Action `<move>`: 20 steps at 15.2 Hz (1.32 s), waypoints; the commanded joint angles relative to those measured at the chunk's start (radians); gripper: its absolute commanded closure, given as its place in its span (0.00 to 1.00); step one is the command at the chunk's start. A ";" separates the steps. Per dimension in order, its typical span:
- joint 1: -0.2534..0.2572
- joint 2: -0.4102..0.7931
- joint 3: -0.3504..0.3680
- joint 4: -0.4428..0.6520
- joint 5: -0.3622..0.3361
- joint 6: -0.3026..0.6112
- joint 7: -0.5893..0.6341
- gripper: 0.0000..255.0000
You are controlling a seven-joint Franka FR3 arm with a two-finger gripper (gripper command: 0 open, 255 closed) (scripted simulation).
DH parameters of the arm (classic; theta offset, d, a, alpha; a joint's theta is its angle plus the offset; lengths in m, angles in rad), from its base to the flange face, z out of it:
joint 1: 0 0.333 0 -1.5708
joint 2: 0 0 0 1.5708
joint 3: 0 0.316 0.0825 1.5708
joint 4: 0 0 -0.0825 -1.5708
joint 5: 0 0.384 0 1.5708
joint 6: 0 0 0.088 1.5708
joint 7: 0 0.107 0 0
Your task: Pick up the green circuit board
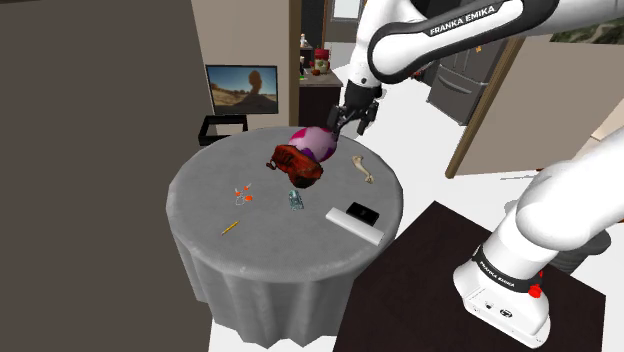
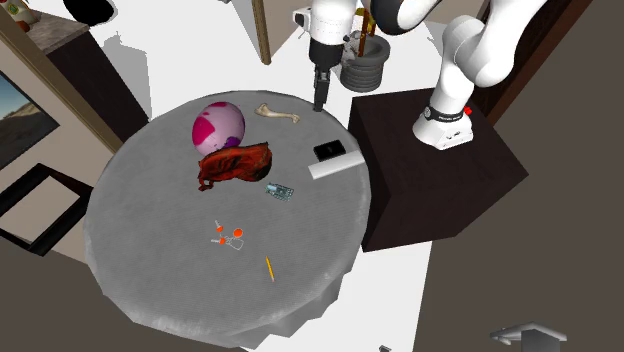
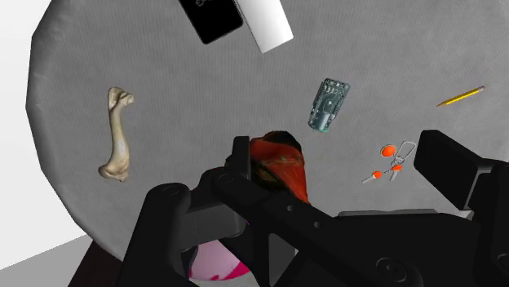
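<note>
My claw (image 1: 352,126) hung with its fingers apart, gripping nothing, high over the round grey table (image 1: 205,190). Nearest it sat a pink-and-white ball (image 1: 320,143) just beside a red-brown lump (image 1: 297,162), with a bone (image 1: 364,168) close by. Past the lump, toward the table's middle, the small green circuit board (image 1: 296,201) lay flat and apart from everything else. Farther out lay a pencil (image 1: 230,228). I judged the approach barely begun. I would need to clear the lump, centre over the board, set the fingers across its narrow width and go down almost to the cloth, since so thin a piece offered little edge to pinch.
</note>
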 commanded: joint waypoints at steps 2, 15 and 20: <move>-0.005 0.112 0.024 0.024 -0.022 0.075 0.041 0.00; 0.027 0.622 0.032 0.249 -0.205 0.282 0.244 0.00; 0.069 0.819 -0.001 0.390 -0.256 0.311 0.299 0.00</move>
